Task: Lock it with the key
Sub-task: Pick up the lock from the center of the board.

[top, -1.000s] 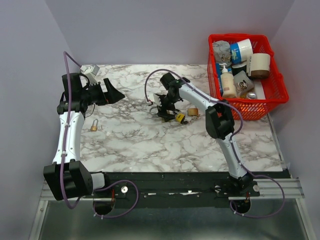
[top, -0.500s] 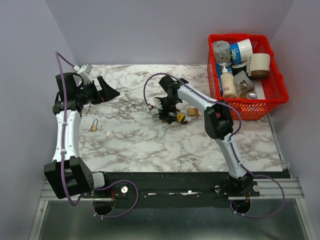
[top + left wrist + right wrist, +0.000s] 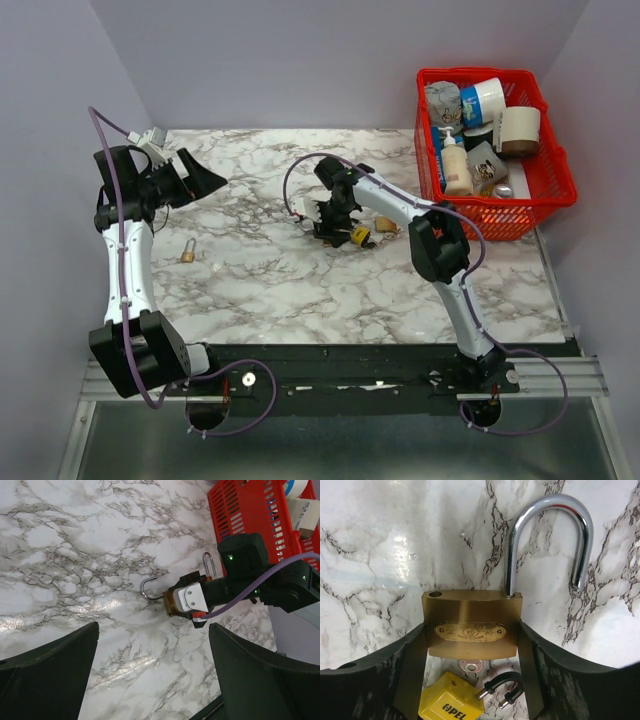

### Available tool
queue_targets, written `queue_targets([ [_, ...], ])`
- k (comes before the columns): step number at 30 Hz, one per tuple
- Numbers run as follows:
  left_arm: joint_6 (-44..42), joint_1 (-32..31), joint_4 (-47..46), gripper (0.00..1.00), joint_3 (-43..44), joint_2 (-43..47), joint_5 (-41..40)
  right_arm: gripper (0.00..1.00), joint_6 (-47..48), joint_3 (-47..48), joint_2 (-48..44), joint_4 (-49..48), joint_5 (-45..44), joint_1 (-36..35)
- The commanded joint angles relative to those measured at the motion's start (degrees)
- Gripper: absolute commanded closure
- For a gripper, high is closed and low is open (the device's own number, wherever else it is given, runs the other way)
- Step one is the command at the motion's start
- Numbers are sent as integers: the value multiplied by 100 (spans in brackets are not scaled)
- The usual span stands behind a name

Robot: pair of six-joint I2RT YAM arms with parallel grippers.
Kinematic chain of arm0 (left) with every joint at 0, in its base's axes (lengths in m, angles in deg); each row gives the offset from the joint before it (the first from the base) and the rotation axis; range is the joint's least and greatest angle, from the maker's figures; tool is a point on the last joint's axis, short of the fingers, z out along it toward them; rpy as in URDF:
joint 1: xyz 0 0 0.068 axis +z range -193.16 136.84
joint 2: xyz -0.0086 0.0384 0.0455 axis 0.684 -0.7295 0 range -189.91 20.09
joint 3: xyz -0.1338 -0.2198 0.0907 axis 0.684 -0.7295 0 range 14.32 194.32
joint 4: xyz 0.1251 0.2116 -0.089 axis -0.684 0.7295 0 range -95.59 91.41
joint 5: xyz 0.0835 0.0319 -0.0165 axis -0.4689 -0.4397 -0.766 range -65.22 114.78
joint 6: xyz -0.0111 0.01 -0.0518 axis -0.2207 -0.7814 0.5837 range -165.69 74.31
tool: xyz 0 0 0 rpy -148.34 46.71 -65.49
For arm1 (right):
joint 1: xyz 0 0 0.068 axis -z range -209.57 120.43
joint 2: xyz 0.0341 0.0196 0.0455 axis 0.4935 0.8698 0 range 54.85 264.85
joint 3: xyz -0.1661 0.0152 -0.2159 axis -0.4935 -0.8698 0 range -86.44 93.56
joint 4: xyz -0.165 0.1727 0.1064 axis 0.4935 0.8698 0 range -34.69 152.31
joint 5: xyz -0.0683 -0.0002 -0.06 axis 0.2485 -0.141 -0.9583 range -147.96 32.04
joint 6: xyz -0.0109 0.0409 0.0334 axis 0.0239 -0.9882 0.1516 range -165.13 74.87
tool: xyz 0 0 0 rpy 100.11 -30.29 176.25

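Observation:
A brass padlock (image 3: 470,622) lies flat on the marble with its steel shackle (image 3: 560,510) swung open. My right gripper (image 3: 472,630) is shut on it, one finger pressed against each side of the body. A small round coppery piece (image 3: 471,666) shows just under the lock body; I cannot tell whether it is the key. From above, the right gripper (image 3: 324,216) sits low at the table's middle and covers the lock. My left gripper (image 3: 203,173) hangs open and empty at the far left. The left wrist view shows the same padlock (image 3: 172,600) from afar.
A yellow padlock (image 3: 451,704) with a black shackle lies just to the right of the held lock. Another brass padlock (image 3: 386,224) lies to the right, and a small one (image 3: 187,251) at the left. The red basket (image 3: 500,222) of bottles stands at the back right.
My right gripper's fingers have closed in onto the sides of the brass padlock. The left arm has drawn back and to the left, still open.

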Motion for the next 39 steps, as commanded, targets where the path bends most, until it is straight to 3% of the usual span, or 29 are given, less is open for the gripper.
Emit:
queue_targets([
  [1, 104, 94, -128, 1, -67, 38, 196, 37, 84, -534, -32, -325, -154, -133],
  [7, -203, 86, -111, 1, -551, 109, 109, 55, -21, -860, -603, -360, 321, -142],
  [14, -185, -160, -496, 2, -1271, 65, 239, 59, -57, -1036, -1175, -317, 856, -142],
  [21, -1142, -196, -2121, 1, -2000, 863, 766, 63, 14, -755, -1315, 184, 1173, -142],
  [24, -2300, -187, -2001, 1, -2150, 1092, 1118, 63, 49, -746, -1377, 333, 1270, -142],
  [25, -3139, -196, -1861, 1, -2168, 1137, 1180, 63, 40, -746, -1403, 360, 1296, -142],
  [28, -4129, -187, -1404, 1, -2291, 1208, 1303, 64, -4, -772, -1482, 431, 1446, -151],
  [31, -6042, -222, -132, 1, -2134, 1102, 1610, 64, -39, -720, -1535, 553, 1587, -142],
  [32, -7353, -239, 629, 1, -2090, 1076, 1655, 64, -65, -711, -1544, 580, 1639, -142],
  [33, -7862, -257, 880, 1, -2098, 1076, 1681, 64, -74, -650, -1561, 632, 1657, -142],
  [36, -9390, -345, 1268, 1, -2317, 1137, 1585, 64, -83, -535, -1588, 755, 1745, -142],
  [39, -10307, -713, 1305, 1, -2572, 1216, 1366, 64, -135, -456, -1597, 913, 1885, -151],
])
